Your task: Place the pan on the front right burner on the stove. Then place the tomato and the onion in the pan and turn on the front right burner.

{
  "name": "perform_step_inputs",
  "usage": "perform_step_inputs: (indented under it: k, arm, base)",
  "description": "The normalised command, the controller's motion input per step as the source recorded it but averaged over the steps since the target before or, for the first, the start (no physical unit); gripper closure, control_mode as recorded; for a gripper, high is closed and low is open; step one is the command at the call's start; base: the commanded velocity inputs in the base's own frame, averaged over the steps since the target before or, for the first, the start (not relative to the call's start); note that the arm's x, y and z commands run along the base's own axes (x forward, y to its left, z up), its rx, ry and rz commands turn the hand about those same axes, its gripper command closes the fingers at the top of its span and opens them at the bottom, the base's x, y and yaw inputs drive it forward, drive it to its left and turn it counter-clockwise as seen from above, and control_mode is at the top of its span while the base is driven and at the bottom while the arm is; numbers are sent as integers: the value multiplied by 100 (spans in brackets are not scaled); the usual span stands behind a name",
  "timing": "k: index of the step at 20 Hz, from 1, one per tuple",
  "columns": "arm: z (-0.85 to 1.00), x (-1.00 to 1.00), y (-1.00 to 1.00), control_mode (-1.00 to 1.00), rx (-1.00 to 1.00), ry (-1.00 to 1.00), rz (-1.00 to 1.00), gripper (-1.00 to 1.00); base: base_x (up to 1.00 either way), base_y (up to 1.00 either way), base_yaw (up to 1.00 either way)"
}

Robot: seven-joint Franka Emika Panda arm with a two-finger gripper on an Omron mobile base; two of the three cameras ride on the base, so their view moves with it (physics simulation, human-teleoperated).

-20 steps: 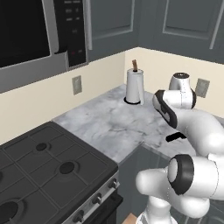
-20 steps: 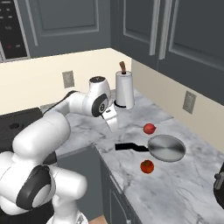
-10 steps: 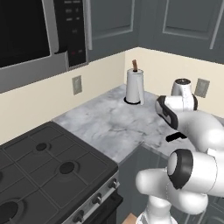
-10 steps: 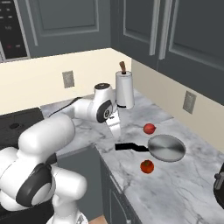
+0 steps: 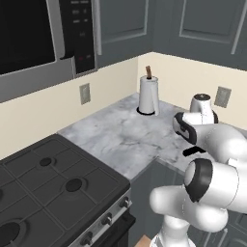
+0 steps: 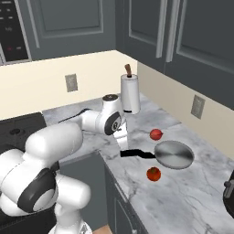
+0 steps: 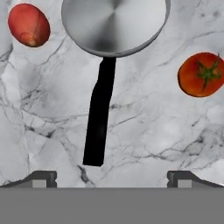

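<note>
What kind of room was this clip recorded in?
A home-style kitchen, rendered rather than real. A black gas stove sits beside a marble counter, with a microwave and grey cabinets above, and a paper towel roll in the corner.

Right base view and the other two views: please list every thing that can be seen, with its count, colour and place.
pan: 1, silver with black handle, on the counter, handle toward the arm
tomato: 1, red with green stem, counter, near side of pan
onion: 1, reddish, counter, far side of pan
paper towel roll: 1, white, counter corner
stove: 1, black, left of counter
microwave: 1, black and grey, above stove
wall outlets: 2, grey, backsplash
gripper: 1, open, above the handle's end
</note>
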Motion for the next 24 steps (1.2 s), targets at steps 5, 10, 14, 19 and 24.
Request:
perform_step_inputs:
  k: [5,10,14,19,24]
  arm:
    - [-26,0,-16,-100,1,0,-1,-100]
    - [-22,10,-4,-100,0,0,0,-100]
    - [-25,13,0,-100,0,0,0,-100]
    - [-24,8,0,-100,0,0,0,-100]
    - [-21,9,-1,-100,0,0,0,-100]
  base:
    - [0,0,0]
    - [0,0,0]
    - [0,0,0]
    - [0,0,0]
    - [0,0,0]
